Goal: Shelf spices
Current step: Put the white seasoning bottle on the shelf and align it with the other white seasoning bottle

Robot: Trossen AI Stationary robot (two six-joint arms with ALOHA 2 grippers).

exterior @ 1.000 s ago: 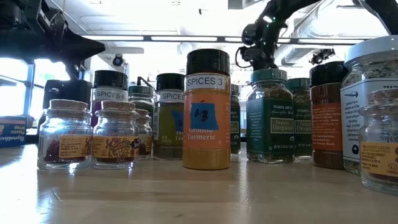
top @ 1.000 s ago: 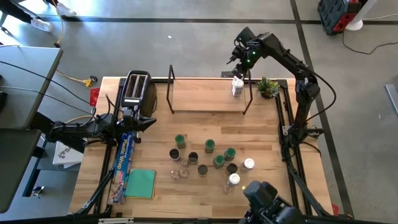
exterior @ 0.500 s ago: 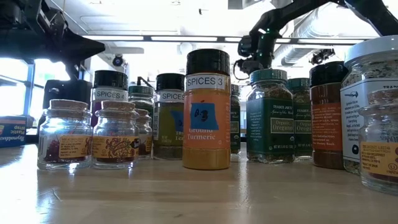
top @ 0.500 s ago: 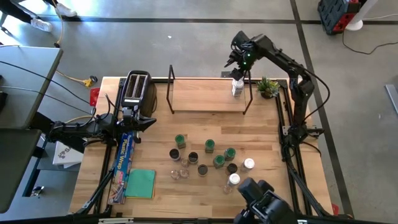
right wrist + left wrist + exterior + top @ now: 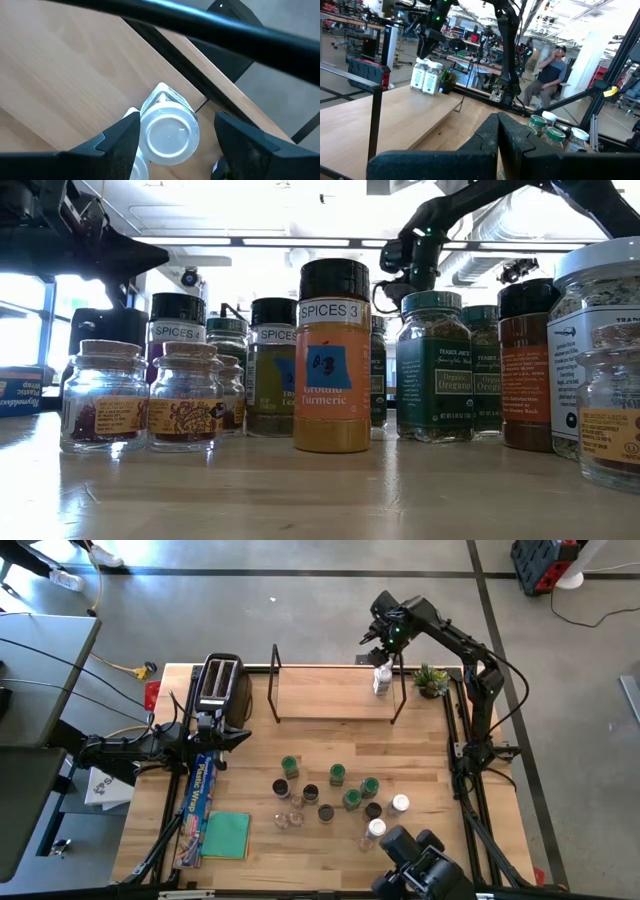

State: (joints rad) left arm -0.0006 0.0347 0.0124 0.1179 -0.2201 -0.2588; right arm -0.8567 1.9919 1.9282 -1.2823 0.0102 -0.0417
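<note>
The shelf point(image 5: 320, 690), a light wooden board between black wire uprights, stands at the table's far side. Two white-lidded spice jars point(image 5: 381, 680) stand at its right end, also seen in the left wrist view point(image 5: 426, 77). My right gripper point(image 5: 175, 127) hangs open just above one jar's white lid point(image 5: 170, 134), pointing down, one finger to each side. Several more spice jars point(image 5: 340, 795) stand grouped on the table's near middle. My left gripper point(image 5: 243, 736) rests shut at the table's left, pointing level.
A black-and-silver toaster point(image 5: 218, 680) stands left of the shelf. A small potted plant point(image 5: 432, 678) sits right of it. A box of plastic wrap point(image 5: 200, 802) and a green cloth point(image 5: 227, 835) lie at the near left. A person sits beyond the table point(image 5: 547, 75).
My right gripper has sunk a little toward the two jars at the shelf's right end and rolled slightly about its own axis; for the last half second it has kept still. The jars stand where they were.
</note>
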